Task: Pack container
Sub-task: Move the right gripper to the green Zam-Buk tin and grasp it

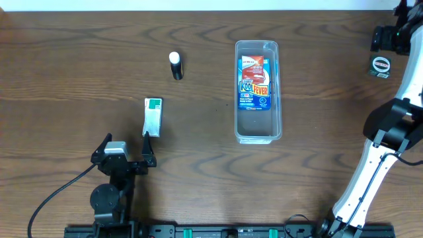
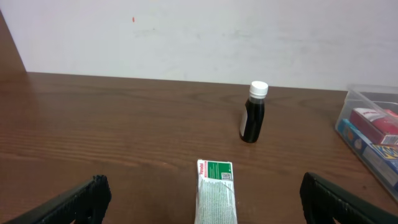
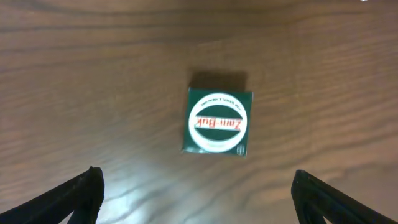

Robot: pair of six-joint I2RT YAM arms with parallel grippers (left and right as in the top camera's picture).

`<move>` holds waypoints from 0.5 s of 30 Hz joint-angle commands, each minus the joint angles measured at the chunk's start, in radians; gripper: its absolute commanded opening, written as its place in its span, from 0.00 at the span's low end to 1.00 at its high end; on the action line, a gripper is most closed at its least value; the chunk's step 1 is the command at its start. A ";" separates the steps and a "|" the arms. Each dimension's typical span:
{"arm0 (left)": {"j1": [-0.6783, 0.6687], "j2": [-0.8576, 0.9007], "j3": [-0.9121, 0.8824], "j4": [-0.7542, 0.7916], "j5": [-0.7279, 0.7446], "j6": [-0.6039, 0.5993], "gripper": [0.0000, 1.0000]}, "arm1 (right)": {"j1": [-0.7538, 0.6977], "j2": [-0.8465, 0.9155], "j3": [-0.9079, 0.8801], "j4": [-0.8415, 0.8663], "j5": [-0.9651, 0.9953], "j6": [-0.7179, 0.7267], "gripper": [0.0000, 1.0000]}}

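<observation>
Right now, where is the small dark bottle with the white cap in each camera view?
Overhead: the dark bottle is upper middle, left of the container.
Left wrist: the dark bottle stands upright, right of centre.
Right wrist: not in it.
Shared landmark: the green-and-white box lies below and left of the bottle in both the overhead and left wrist views.

You are looking at a dark brown wooden table (image 1: 73, 73) with streaky grain. The long clear plastic container (image 1: 258, 127) has colourless see-through walls. The flat blue box (image 1: 254, 82) in it carries red and white print and yellow-orange lettering. The small near-black bottle (image 1: 176, 66) has a white cap. The slim white carton (image 1: 153, 117) has a green end. The small dark green square box (image 3: 218, 122) shows a white round panel with red script.
</observation>
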 commanded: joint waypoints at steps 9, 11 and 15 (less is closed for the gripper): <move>0.006 -0.006 -0.016 -0.034 0.011 0.006 0.98 | -0.057 0.120 0.001 0.092 0.000 -0.043 0.95; 0.006 -0.006 -0.016 -0.034 0.011 0.006 0.98 | -0.061 0.127 0.001 0.107 -0.019 -0.043 0.95; 0.006 -0.006 -0.016 -0.034 0.011 0.006 0.98 | -0.058 0.138 0.001 0.121 -0.043 -0.042 0.95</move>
